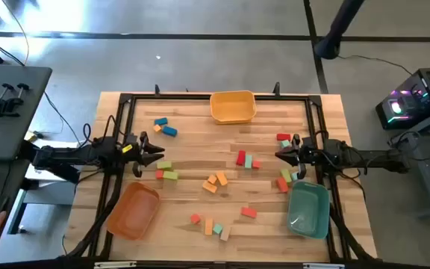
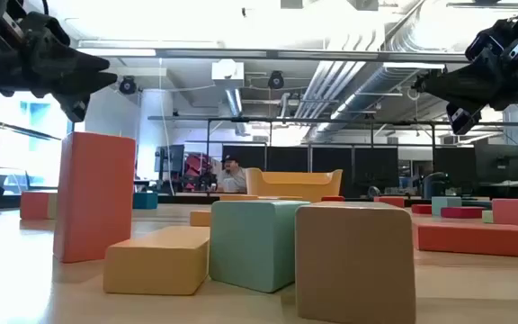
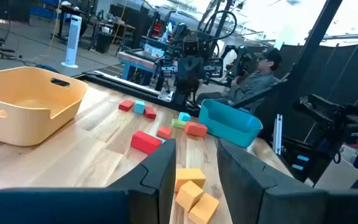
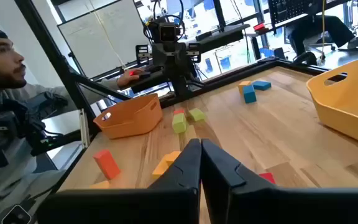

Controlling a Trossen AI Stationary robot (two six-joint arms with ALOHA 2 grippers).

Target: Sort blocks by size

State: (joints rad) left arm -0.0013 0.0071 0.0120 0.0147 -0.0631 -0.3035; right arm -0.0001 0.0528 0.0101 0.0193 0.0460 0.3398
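Note:
Small blocks lie scattered flat on the wooden table (image 1: 200, 142): blue, teal and orange ones (image 1: 165, 127) at the far left, green, yellow and red ones (image 1: 167, 170) by my left gripper, orange ones (image 1: 215, 181) at the centre, and red and teal ones (image 1: 246, 159) right of centre. My left gripper (image 1: 157, 154) hovers level above the table's left side with its fingers (image 3: 166, 163) a little apart and nothing between them. At the right side my right gripper (image 1: 278, 155) hovers level and shut, empty, with its fingers (image 4: 188, 158) together.
A yellow bin (image 1: 234, 106) stands at the far edge, an orange bin (image 1: 134, 211) at the near left and a teal bin (image 1: 308, 209) at the near right. More blocks (image 1: 215, 226) lie near the front edge. A black frame (image 1: 200, 97) borders the table. A person sits beyond it.

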